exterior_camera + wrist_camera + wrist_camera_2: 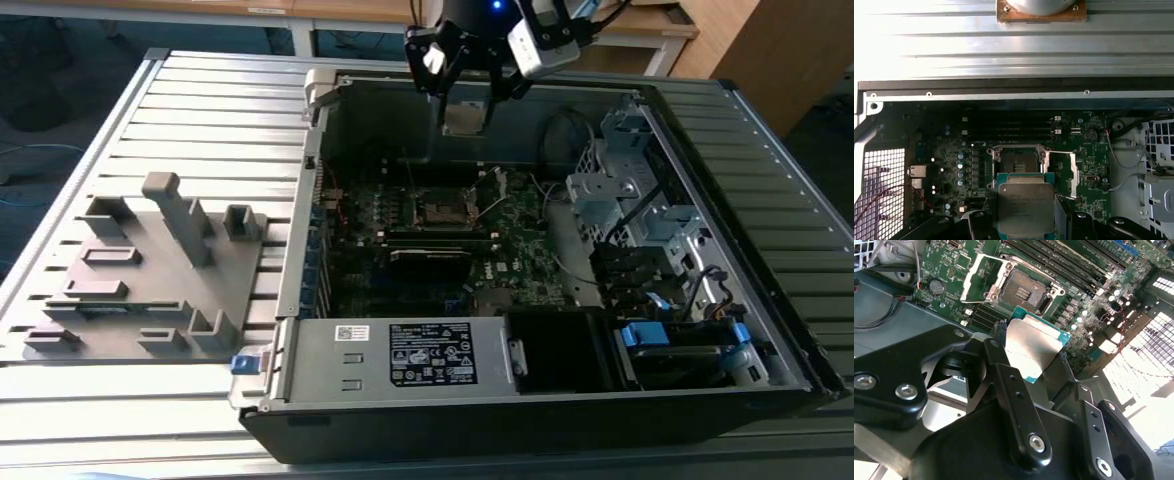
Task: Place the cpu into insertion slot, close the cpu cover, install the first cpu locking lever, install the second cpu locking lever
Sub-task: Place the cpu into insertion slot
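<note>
My gripper point(465, 112) hangs above the motherboard in the open computer case, shut on the cpu point(463, 120), a thin square chip with a silvery face and green edge. In both wrist views the cpu point(1035, 347) point(1025, 209) sits flat between the black fingers point(1004, 375). Below it on the green motherboard lies the insertion slot point(439, 208) point(1023, 291) point(1018, 161), dark in the centre and uncovered. The cpu cover point(975, 279) point(1065, 172), a silvery frame plate, stands swung open beside the slot. The cpu is well above the slot and apart from it.
The black case point(534, 400) has a power supply at the front, drive cages and cables point(641, 210) on the exterior view's right, and memory slots point(1009, 127) near the socket. A grey fixture block point(147, 270) stands on the slatted table on the exterior view's left.
</note>
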Controlling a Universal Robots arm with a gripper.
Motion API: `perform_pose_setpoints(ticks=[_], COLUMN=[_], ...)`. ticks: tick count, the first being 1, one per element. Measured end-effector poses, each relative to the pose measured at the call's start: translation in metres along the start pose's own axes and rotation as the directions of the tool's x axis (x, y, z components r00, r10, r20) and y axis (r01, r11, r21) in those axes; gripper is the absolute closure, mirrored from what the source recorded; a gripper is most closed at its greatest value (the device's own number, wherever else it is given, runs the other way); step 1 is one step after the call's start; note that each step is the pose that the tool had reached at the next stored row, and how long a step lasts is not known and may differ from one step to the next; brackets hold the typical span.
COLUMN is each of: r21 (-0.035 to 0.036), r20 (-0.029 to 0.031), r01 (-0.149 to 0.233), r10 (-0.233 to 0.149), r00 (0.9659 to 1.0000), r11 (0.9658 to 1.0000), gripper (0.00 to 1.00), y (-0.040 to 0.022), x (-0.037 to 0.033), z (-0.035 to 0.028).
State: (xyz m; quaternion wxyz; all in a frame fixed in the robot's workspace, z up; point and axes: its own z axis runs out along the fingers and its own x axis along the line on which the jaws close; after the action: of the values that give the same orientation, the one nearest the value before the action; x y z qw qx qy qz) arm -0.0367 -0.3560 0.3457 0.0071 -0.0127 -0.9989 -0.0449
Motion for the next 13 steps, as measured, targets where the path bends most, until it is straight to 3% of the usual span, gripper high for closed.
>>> perform_pose_setpoints(ticks=[13], r21=[0.0001], r20=[0.0016], r01=[0.0], r10=[0.0], r00=[1.0], r11=[1.0], gripper=[0.46], y=[-0.0008], x=[0.0002], z=[0.0084])
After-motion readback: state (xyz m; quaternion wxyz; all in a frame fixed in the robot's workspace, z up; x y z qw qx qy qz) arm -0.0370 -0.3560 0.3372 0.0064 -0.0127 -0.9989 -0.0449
